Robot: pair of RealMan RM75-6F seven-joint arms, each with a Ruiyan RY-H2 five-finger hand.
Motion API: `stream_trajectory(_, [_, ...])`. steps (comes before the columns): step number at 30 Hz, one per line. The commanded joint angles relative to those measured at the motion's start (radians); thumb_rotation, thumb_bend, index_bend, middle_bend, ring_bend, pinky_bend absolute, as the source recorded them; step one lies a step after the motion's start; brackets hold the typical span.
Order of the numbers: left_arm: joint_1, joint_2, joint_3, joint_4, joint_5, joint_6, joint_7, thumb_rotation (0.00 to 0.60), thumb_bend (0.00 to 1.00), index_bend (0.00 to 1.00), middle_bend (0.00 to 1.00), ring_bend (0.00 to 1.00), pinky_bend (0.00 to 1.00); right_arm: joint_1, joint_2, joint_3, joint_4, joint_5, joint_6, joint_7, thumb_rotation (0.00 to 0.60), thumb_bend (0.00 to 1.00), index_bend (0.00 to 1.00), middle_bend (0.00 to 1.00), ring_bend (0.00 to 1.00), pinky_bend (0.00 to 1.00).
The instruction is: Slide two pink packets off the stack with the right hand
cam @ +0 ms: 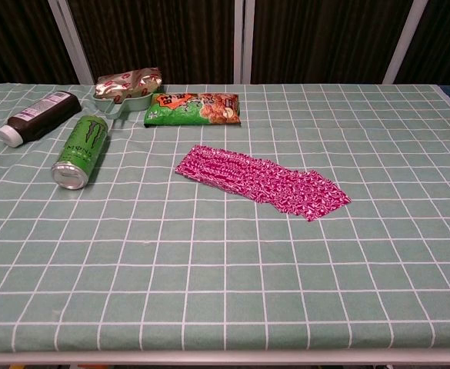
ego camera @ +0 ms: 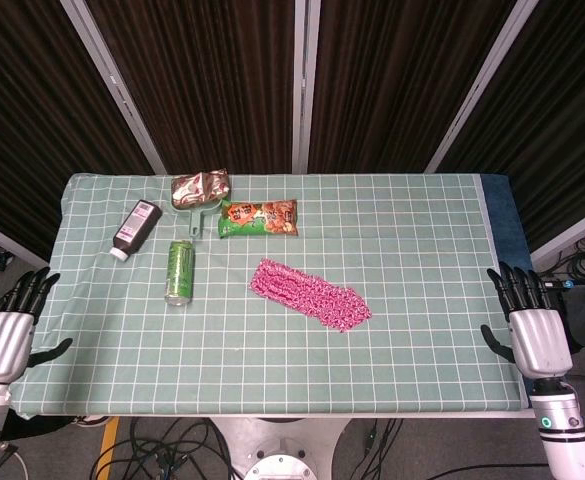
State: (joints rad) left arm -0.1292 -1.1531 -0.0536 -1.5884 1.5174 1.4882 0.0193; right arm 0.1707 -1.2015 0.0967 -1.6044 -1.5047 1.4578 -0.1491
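Observation:
The pink packets point(ego camera: 310, 293) lie near the middle of the table, fanned into an overlapping row that runs from upper left to lower right; the same pink packets point(cam: 260, 182) show in the chest view. My right hand point(ego camera: 530, 318) hangs off the table's right edge, fingers apart and holding nothing, well to the right of the packets. My left hand point(ego camera: 10, 325) is at the table's left edge, likewise empty with fingers spread. Neither hand appears in the chest view.
A green can point(ego camera: 179, 271) lies on its side left of the packets. A dark bottle point(ego camera: 137, 227), a green snack bag point(ego camera: 259, 217) and a green dish holding a crumpled wrapper point(ego camera: 200, 189) sit at the back left. A checked green cloth point(ego camera: 422, 330) covers the table.

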Motion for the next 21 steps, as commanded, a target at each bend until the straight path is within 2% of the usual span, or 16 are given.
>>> stream_trajectory(1, [-0.001,-0.002,0.001,0.001,0.0,-0.002,0.001,0.6,0.14,0.08,0.05,0.0,0.21,0.0,0.0,-0.001,0.001,0.0,-0.001,0.0,0.6,0.21,0.0,0.0,0.0,0.0])
stream_trajectory(13, [-0.005,0.01,0.0,-0.01,0.006,-0.002,-0.003,0.6,0.14,0.08,0.05,0.0,0.21,0.017,-0.011,-0.013,-0.01,-0.014,-0.032,-0.023,0.6,0.22,0.0,0.02,0.0,0.01])
stream_trajectory(18, [0.0,-0.007,0.001,0.008,-0.003,-0.002,-0.011,0.6,0.14,0.08,0.05,0.0,0.21,0.032,0.005,-0.017,-0.018,-0.029,-0.052,-0.046,0.6,0.23,0.0,0.08,0.06,0.13])
stream_trajectory(20, [-0.003,-0.011,0.002,0.011,-0.004,-0.01,-0.012,0.6,0.14,0.08,0.05,0.0,0.21,0.042,0.011,-0.01,-0.026,-0.027,-0.06,-0.048,0.6,0.24,0.0,0.15,0.18,0.25])
stream_trajectory(21, [-0.004,-0.011,0.003,0.013,-0.002,-0.011,-0.01,0.6,0.14,0.08,0.05,0.0,0.21,0.046,0.014,-0.008,-0.031,-0.025,-0.066,-0.048,0.6,0.25,0.0,0.23,0.29,0.35])
